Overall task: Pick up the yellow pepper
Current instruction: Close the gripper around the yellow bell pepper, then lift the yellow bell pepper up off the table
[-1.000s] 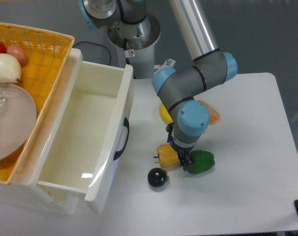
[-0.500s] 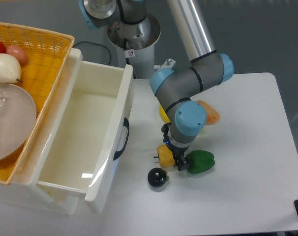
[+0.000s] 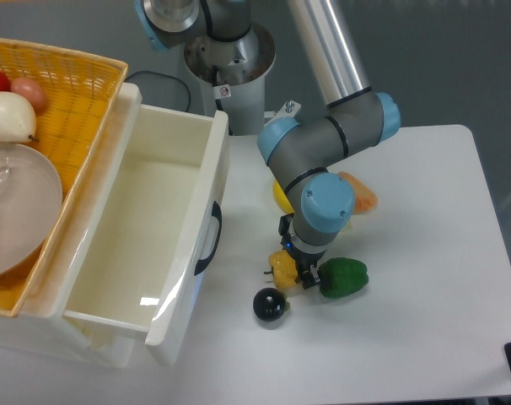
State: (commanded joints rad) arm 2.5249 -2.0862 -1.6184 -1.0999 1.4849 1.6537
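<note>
Yellow pepper (image 3: 282, 267) sits right under the claw (image 3: 298, 274), poking out on its left side, on the white table (image 3: 424, 253). Only the left part of the pepper shows; the wrist covers the rest. Its stem seems to point left, away from the claw, so the long axis runs roughly left-right, though too little of it is visible to be sure.

Claw state: fingers are down at pepper height and the pepper looks squeezed between them, so my read is pinching the yellow pepper. 1 dark finger tip shows at the pepper's right edge; the other is hidden, so contact on that side is unconfirmed.

Neighbours:
- green pepper (image 3: 344, 277) just right of the claw, close to or touching that finger
- small black round object (image 3: 270, 305) just below-left of the claw, near the yellow pepper but apart from it
- banana (image 3: 282, 196) and an orange item (image 3: 362, 194) behind the claw, mostly hidden by the arm
- open white drawer (image 3: 146, 228) well off to the left

Judgement: grasp looks made, lift not yet done. Next move is straight up; the risk is dragging the green pepper along.
</note>
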